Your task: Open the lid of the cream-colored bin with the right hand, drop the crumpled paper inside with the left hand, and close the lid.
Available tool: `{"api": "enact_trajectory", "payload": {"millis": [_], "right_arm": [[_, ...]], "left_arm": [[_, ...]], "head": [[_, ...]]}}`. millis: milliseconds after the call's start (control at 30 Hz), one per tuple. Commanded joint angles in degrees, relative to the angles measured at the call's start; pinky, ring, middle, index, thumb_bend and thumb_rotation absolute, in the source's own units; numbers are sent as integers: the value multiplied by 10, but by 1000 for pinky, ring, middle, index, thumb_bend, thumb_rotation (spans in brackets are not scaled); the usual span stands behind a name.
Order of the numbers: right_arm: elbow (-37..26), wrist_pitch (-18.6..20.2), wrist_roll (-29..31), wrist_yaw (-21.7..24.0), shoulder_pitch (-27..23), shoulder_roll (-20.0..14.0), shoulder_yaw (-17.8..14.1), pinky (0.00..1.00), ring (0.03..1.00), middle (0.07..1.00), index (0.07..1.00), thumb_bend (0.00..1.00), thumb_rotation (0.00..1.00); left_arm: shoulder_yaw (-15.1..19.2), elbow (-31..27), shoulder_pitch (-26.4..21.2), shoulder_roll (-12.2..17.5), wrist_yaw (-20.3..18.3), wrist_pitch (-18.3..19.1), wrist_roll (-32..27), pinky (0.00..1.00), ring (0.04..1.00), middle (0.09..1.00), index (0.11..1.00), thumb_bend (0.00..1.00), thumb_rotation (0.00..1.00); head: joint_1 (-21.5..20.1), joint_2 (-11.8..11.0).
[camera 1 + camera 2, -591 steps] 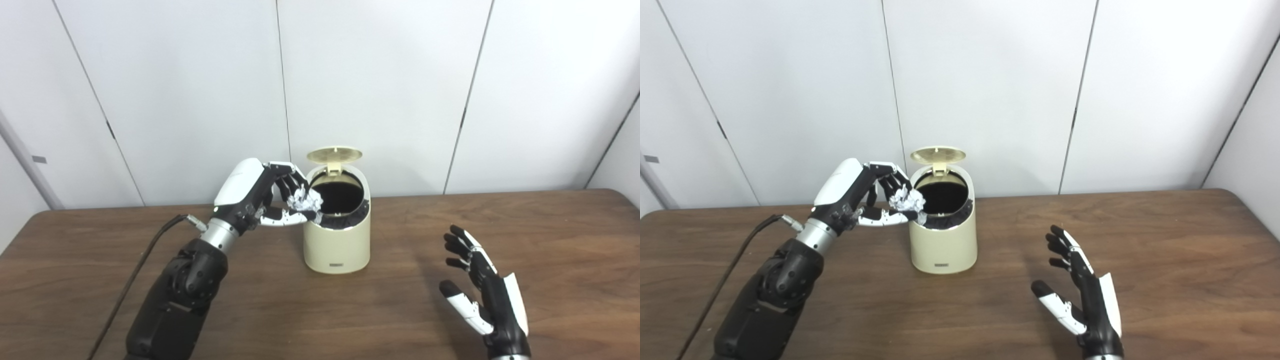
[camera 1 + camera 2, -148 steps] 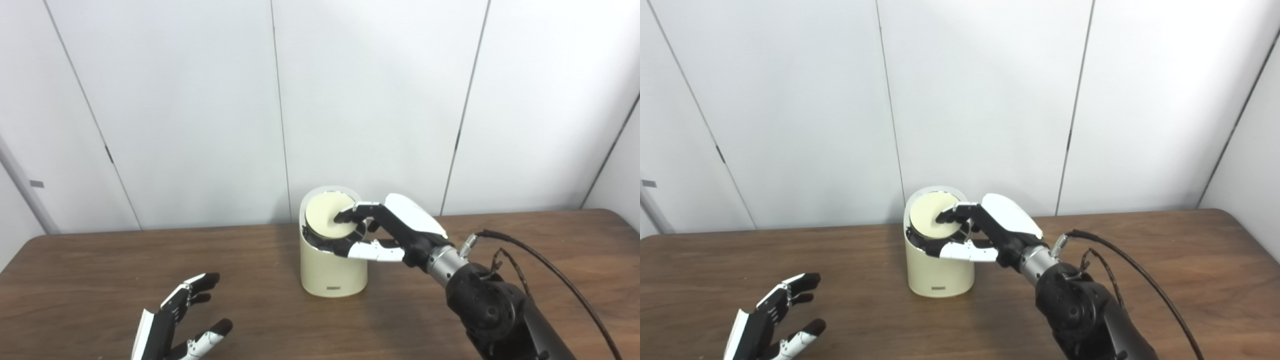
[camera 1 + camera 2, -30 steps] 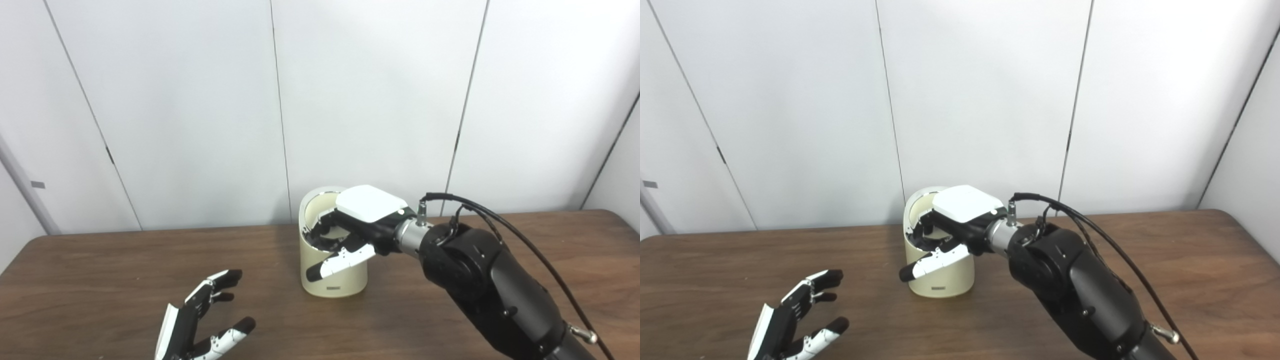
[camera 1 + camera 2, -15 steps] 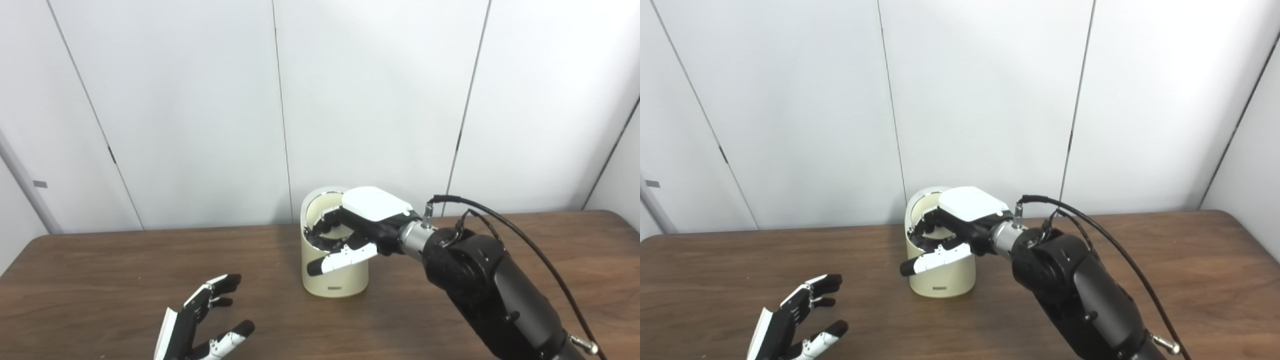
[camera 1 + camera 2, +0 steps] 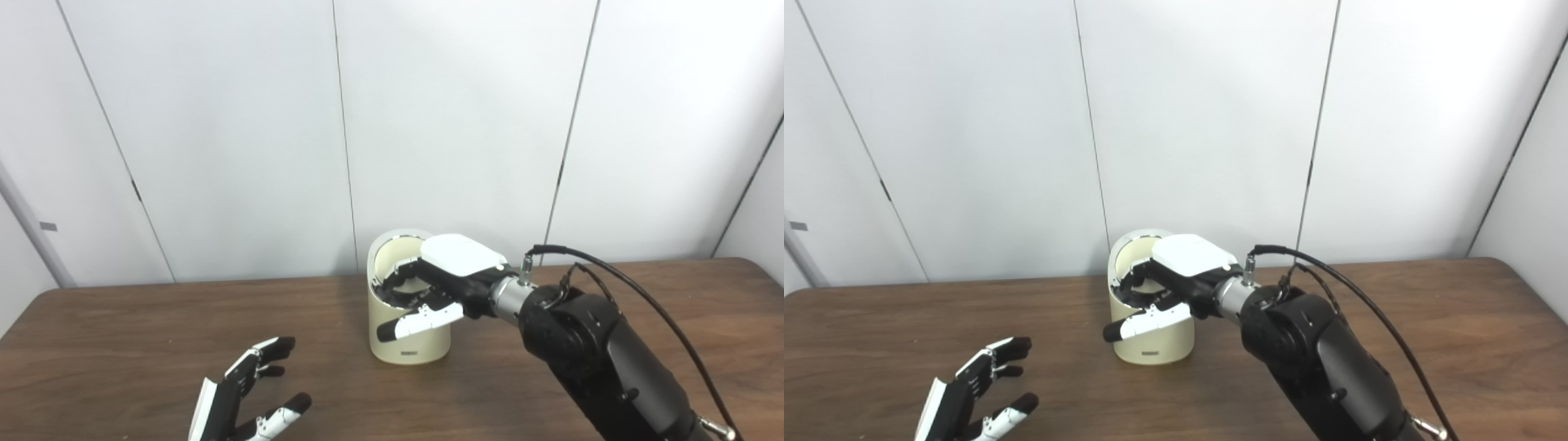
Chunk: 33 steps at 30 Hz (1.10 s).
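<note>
Right hand has moved over the bin.

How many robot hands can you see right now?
2: the right robot hand rests on top of the cream-colored bin; the left robot hand hovers open over the table's near-left.

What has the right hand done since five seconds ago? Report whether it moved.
Yes. The right hand turned palm-down over the bin, its thumb now across the bin's front.

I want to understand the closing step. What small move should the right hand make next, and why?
Probably lift the right hand straight up off the lid. The lid seems to lie down inside the cream-colored bin, no paper is visible, and the left hand rests open.
</note>
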Motion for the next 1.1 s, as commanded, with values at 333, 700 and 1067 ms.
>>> {"api": "enact_trajectory", "payload": {"millis": [333,700,1067], "right_arm": [[29,20,12,30,12,-1,15,835,780,767,743,920,996],[-19,62,20,22,-32,-5,-31,582,679,708,724,908,936],[-18,66,20,22,-40,-11,-33,521,604,653,705,924,965]], "left_arm": [[1,-29,-7,4,1,1,0,696,776,775,758,929,555],[1,-9,-13,8,5,-14,2,690,772,775,758,918,554],[1,-11,-11,9,5,-16,1,699,774,775,759,917,552]], "head": [[-4,0],[-6,-7],[-4,-7]]}}
